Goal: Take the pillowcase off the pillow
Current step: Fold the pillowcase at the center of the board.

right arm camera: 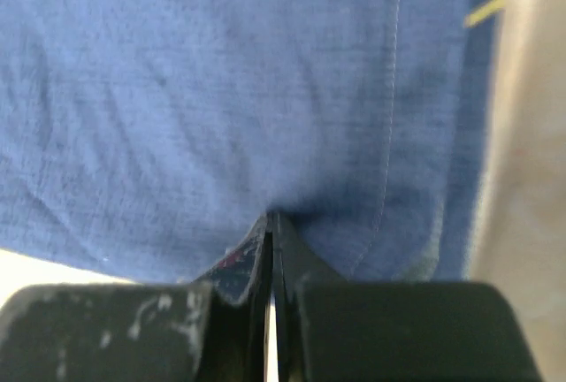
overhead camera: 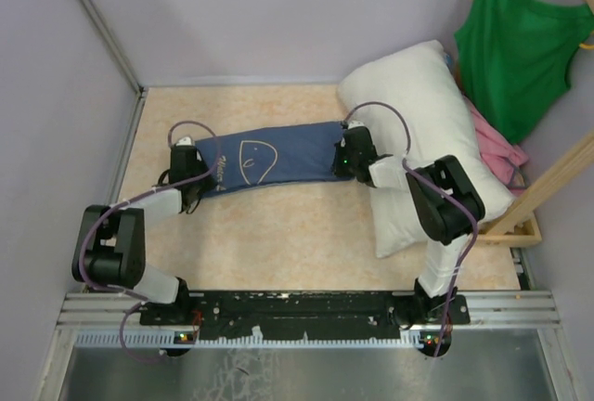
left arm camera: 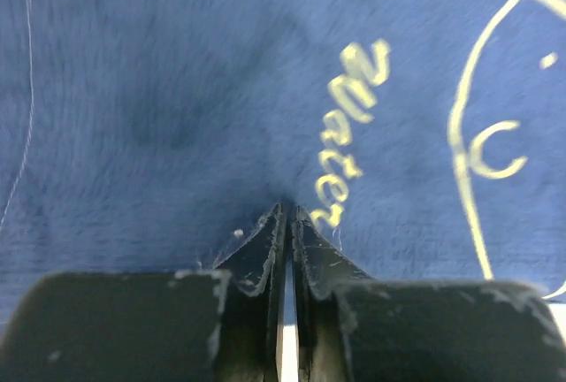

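1. Denim-blue pillowcase (overhead camera: 269, 158), with its pale line drawing and lettering facing up, lies on the beige table (overhead camera: 278, 243). It is stretched lengthwise between the two arms.
2. Left gripper (left arm camera: 288, 214): jaws drawn almost together, nipping the cloth at the pillowcase's left end, beside the lettering.
3. Right gripper (right arm camera: 270, 219): jaws pressed tight, with puckered cloth caught at their tips, at the pillowcase's right end.
4. White pillow (overhead camera: 418, 104): uncovered, at the table's right rear, just beside the pillowcase's right end. A green tank top (overhead camera: 520, 48) hangs and a pink garment (overhead camera: 498, 148) lies behind it.
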